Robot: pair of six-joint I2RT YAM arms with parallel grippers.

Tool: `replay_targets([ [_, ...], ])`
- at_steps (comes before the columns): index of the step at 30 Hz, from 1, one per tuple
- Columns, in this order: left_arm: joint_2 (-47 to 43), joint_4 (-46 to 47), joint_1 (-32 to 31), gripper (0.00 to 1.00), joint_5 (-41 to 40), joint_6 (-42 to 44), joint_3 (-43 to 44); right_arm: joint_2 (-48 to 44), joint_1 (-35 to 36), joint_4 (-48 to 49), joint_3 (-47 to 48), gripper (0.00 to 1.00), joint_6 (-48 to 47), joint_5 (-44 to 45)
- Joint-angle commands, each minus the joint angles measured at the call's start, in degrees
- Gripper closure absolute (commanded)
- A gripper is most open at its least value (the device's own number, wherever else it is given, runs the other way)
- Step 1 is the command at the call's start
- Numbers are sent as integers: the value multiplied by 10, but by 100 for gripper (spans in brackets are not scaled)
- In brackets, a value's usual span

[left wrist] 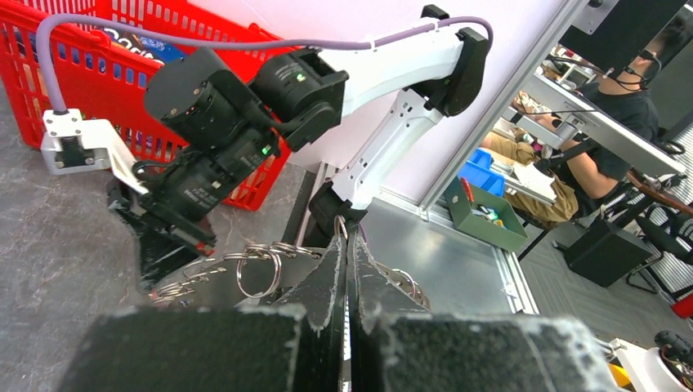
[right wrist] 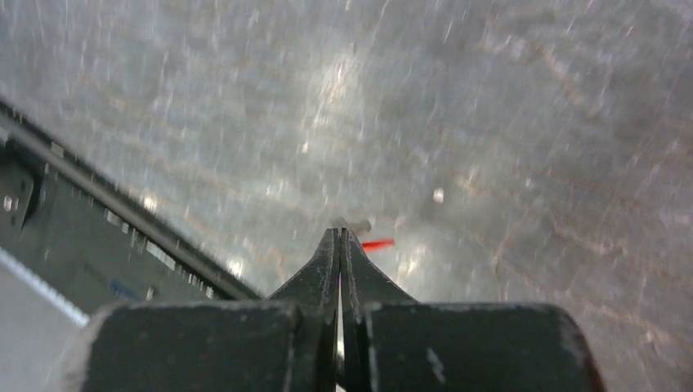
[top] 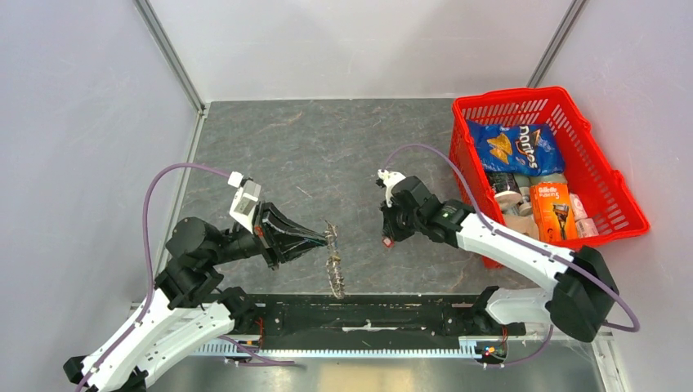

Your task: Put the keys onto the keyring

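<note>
My left gripper [top: 325, 238] is shut on the keyring [top: 334, 263], a flat grey metal ring held edge-on above the table's near middle. In the left wrist view the keyring [left wrist: 208, 287] spreads either side of my shut fingers [left wrist: 331, 278], with small wire split rings [left wrist: 257, 273] hanging on its rim. My right gripper [top: 387, 238] is a short way to the right of it, tips pointing down, shut and empty above a tiny silver key [right wrist: 353, 222] with a red tag [right wrist: 377, 243]. The red tag also shows in the top view [top: 386, 242]. Other keys are out of view.
A red basket [top: 507, 95] at the back right holds a Doritos bag [top: 519, 147], a Gillette pack [top: 554, 208] and other items. A black rail [top: 368, 314] runs along the near edge. Grey walls enclose the grey table [top: 327, 155].
</note>
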Motion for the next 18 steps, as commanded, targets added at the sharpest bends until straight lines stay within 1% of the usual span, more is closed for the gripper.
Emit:
replay_targets([
  [1,-3,20,-1,98,-8,20,16,16,-1,206,-53,100,25,88],
  [5,-6,6,-1,98,-10,24,10,39,-1,289,-160,100,48,90],
  [8,-2,6,-1,98,-10,27,7,63,-1,277,-197,100,77,96],
  [12,7,14,-1,98,-7,25,5,93,-1,212,-194,100,117,100],
  [13,8,15,-1,98,-6,24,4,100,-1,206,-191,96,126,89],
  [15,9,15,-1,98,-6,25,3,102,-1,190,-184,72,144,81],
  [17,10,15,-1,98,-6,24,1,81,-1,190,-188,60,155,73],
  [18,10,14,-1,98,-7,24,1,67,-1,191,-191,56,158,72],
])
